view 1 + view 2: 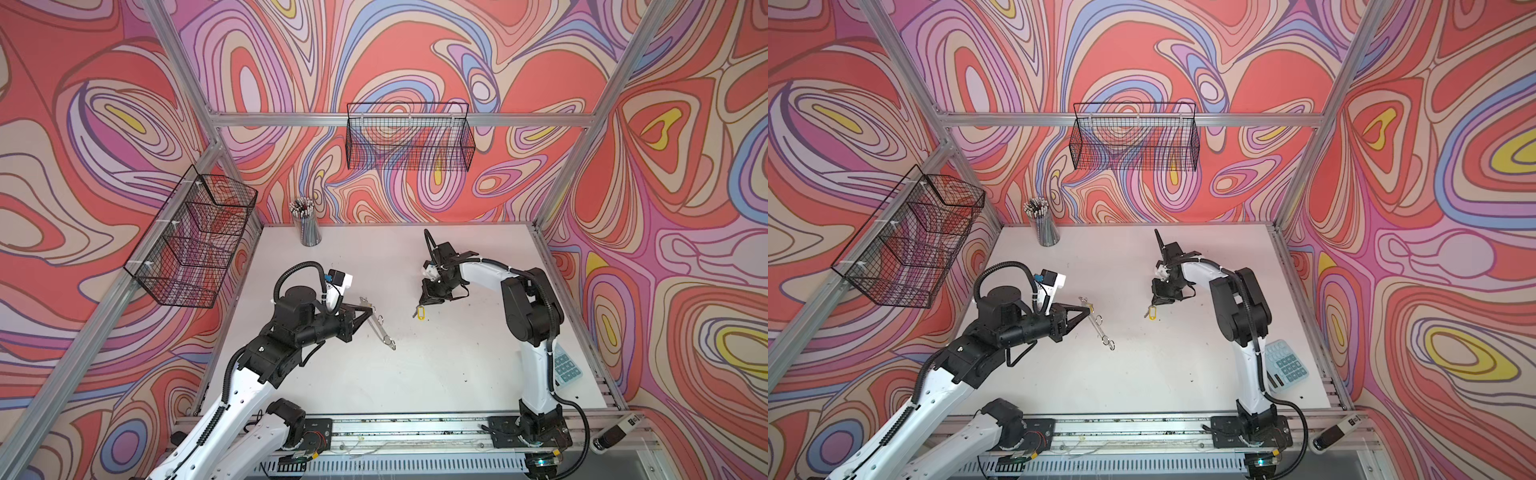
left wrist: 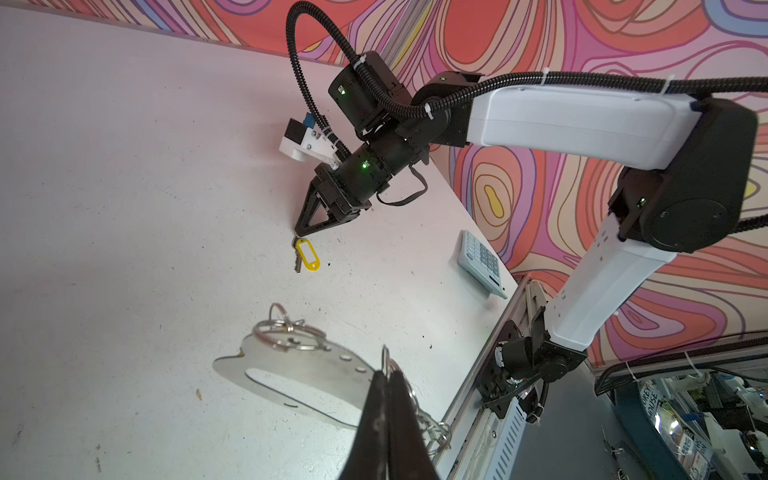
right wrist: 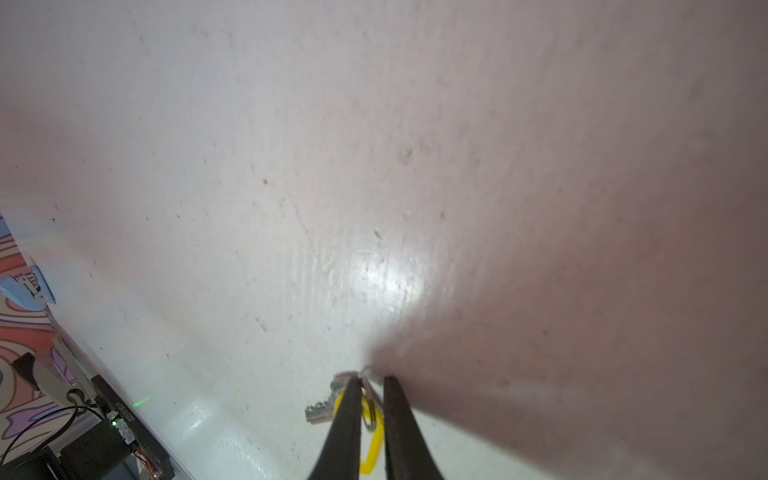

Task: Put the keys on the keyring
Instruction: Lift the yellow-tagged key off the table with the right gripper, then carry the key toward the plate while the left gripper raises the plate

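Barely started. Left hand (image 1: 370,308) clamped shut on keyring (image 1: 379,326), held tilted over table (image 1: 457,374). Right hand (image 3: 370,382) all but closed, pinching small ring of yellow-tagged key (image 1: 420,313), 3 o'clock of keyring, well apart. No threading yet; second key unseen.

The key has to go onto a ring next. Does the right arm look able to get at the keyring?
Probably yes. The left gripper holds the keyring clamped in the open, and only bare table lies between it and the right gripper, which stands at the key.
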`<state>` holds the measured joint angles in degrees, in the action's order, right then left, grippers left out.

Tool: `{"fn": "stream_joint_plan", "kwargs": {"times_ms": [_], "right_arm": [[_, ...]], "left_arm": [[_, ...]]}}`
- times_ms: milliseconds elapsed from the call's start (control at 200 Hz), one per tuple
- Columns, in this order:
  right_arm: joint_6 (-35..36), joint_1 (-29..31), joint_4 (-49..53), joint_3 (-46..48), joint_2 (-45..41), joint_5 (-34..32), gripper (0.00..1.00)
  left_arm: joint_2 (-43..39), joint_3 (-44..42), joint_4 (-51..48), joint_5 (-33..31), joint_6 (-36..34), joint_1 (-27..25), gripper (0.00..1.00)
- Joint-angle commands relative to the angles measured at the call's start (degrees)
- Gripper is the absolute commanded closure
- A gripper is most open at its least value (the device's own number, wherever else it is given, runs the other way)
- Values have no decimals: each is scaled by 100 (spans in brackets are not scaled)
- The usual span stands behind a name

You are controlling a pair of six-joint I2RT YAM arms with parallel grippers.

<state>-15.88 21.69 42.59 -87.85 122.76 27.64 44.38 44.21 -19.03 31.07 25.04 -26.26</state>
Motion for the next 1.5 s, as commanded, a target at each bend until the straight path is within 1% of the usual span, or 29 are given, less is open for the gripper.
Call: {"fn": "stream_joint_plan", "kwargs": {"times_ms": [0,155,230,290,481,656,781,972,1137,1277,1342,1397,1452,1497], "right_arm": [[128,-32,180,-139,197,113,89],[147,-27,171,-145,235,176,90],[154,-31,174,-139,224,166,98],[158,-29,147,-113,188,138,100],[158,-36,-50,27,-61,58,100],[121,-33,-649,506,-733,-68,100],[80,-26,-1203,1017,-1462,7,100],[23,-30,-2391,1978,-2828,108,100],[16,-15,-3864,3033,-4066,192,100],[58,10,-5487,4105,-4974,348,100],[223,29,-6271,4542,-5300,673,100],[367,100,-6894,4904,-5566,775,100],[530,171,-7465,5164,-5772,853,100],[594,183,-7747,5258,-5877,888,100]], "left_arm": [[-53,10,106,51,-96,-22,100],[-61,9,101,55,-90,-24,100],[-61,7,102,48,-96,-25,100],[-58,9,106,48,-97,-20,100],[-49,16,89,22,-118,-25,100],[-55,9,60,-56,-139,-19,100],[-19,42,92,-110,-138,-24,100],[95,234,77,-145,-195,-21,100],[233,512,49,-202,-423,-20,100],[336,725,112,-199,-823,-19,100],[397,794,184,-130,-1097,-23,100],[451,841,279,-46,-1290,-24,100],[506,891,347,29,-1476,-25,100],[556,937,340,86,-1660,-28,100]]}}
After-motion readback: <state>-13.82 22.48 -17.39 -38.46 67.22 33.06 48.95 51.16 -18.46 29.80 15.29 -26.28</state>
